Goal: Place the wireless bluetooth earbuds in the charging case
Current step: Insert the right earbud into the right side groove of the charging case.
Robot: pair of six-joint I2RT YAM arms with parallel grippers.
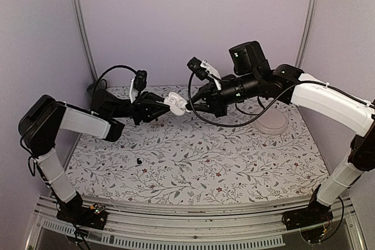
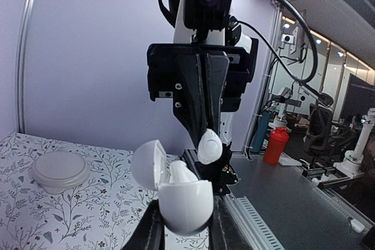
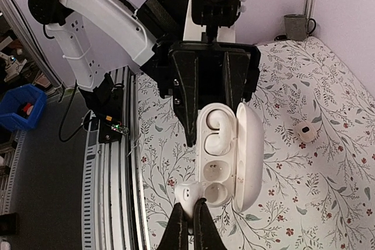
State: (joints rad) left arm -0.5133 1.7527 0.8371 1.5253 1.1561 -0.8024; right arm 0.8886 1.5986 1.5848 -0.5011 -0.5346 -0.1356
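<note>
The charging case (image 1: 174,103) hangs above the table's far middle with its lid open, and my left gripper (image 1: 159,106) is shut on its body. From the left wrist the case (image 2: 185,204) sits between the two fingers, lid (image 2: 146,165) swung left. One earbud (image 3: 215,126) is seated in the far socket of the case (image 3: 251,156); the near sockets are bare. My right gripper (image 3: 191,208) is shut on the other earbud (image 3: 189,192), just right of the case and touching its edge. That earbud (image 2: 209,146) shows above the case in the left wrist view.
A pale round dish (image 1: 271,122) stands at the back right of the floral table. A tiny black bit (image 1: 139,160) lies in the front left area. A white round lump with a dark spot (image 3: 304,130) rests on the table. The two arms meet tip to tip.
</note>
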